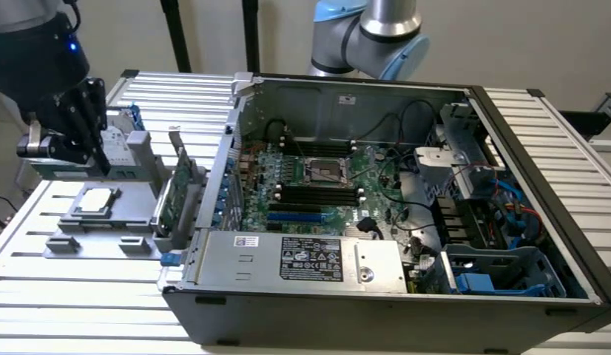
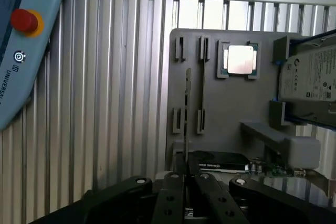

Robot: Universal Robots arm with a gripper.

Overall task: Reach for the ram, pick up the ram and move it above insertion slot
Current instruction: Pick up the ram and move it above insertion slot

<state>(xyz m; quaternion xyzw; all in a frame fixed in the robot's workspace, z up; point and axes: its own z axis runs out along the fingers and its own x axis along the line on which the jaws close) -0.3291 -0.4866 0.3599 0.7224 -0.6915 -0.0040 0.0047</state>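
One ram stick (image 2: 187, 109) is seen edge-on above the gray tray in the wrist view, beside one processor chip (image 2: 241, 59). The gripper (image 2: 185, 179) is closed around its near end. One open computer case (image 1: 385, 214) is recorded in the exterior view.

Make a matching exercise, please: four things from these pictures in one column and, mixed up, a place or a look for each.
Things:
1 processor chip
2 hard drive
3 motherboard
4 gripper

Descriptions:
a) inside the open computer case
b) above the grey holder
c) in a square recess of the grey holder
d) bears a white printed label

Pairs: 1-c; 2-d; 3-a; 4-b
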